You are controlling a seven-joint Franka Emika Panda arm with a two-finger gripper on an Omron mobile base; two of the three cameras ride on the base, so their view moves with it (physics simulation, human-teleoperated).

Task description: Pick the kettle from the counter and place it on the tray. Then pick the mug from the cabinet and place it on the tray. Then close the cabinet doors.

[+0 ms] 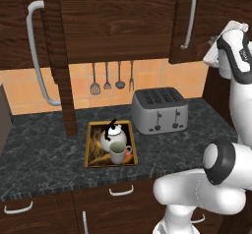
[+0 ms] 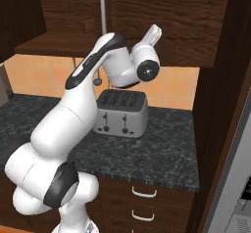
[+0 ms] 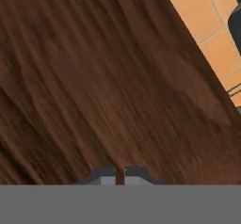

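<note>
The white kettle (image 1: 109, 137) with its black handle stands upright on the gold-rimmed tray (image 1: 87, 147) on the dark marble counter (image 1: 44, 149). The off-white mug (image 1: 117, 153) stands on the same tray, just in front of the kettle. My gripper (image 3: 121, 175) is shut with nothing in it, and its tips are close against dark brown wood. In the right base view the gripper (image 2: 156, 30) points up at the right cabinet door (image 1: 199, 12) beside its bar handle (image 1: 189, 19). The left cabinet door (image 1: 61, 71) stands swung out over the counter, handle (image 1: 37, 51) facing left.
A boxy grey toaster (image 1: 160, 111) sits on the counter right of the tray, below my arm. Several utensils (image 1: 107, 78) hang on the orange tiled wall. Drawers with small silver handles (image 1: 121, 191) run under the counter. A tall dark wood panel (image 2: 220, 104) bounds the right side.
</note>
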